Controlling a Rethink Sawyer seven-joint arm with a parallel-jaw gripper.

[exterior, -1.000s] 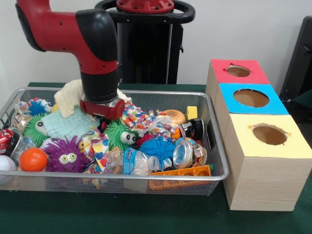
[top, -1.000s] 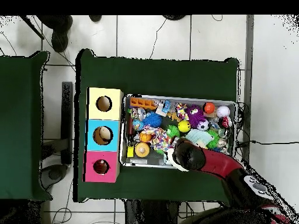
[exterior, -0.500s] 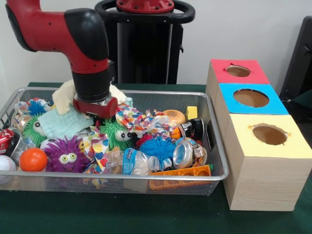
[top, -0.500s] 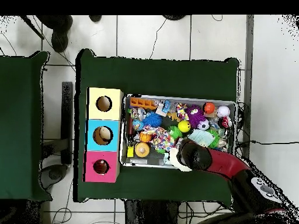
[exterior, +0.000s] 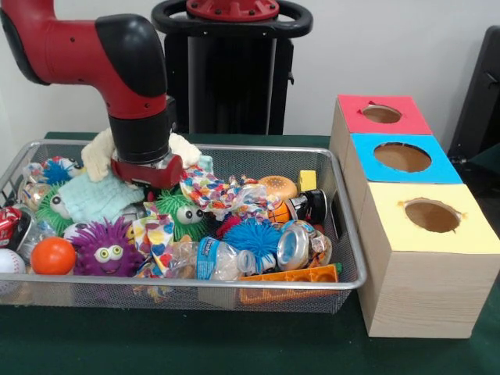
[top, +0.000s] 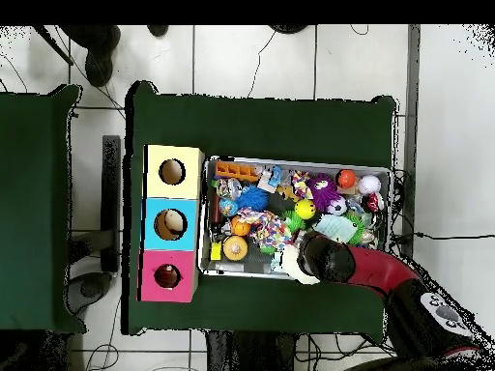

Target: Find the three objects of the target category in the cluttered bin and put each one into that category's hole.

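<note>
Green-covered table [exterior: 94, 344], front edge cut off at the bottom of the front view.

Red and black arm [exterior: 86, 47] comes in from the upper left, its upper part cut off by the picture edge. In the overhead view the arm [top: 372, 275] covers the bin's near corner.

Wire mesh bin [exterior: 348, 258] on the table, packed full; its left end runs out of the front view. Many items overlap, and lower layers are hidden.

Three-part wooden box [exterior: 414, 289] stands just beside the bin: yellow top with hole [exterior: 431, 215], blue top with hole [exterior: 402, 157], red top with hole [exterior: 381, 114]. Overhead, a pale round thing shows inside the blue hole [top: 170, 224]; what it is cannot be made out.

Gripper [exterior: 148, 173] sits low in the bin's back left part, over a pale green cloth [exterior: 94, 197] and just beside a cream cloth [exterior: 98, 152]. The wrist body hides the fingers; open or closed cannot be told.

Which category is the target cannot be read from the views. Spiky toys lie in the bin: green one with eyes [exterior: 180, 212] just below the gripper, purple one [exterior: 105, 248] at the front left, blue one [exterior: 251, 236] mid-bin. Patterned fabric [exterior: 223, 194] drapes between them.

Orange ball [exterior: 53, 255] beside the purple toy. Crushed clear bottle [exterior: 223, 262] at the front wall. White ball [exterior: 9, 262] cut off at the left edge.
</note>
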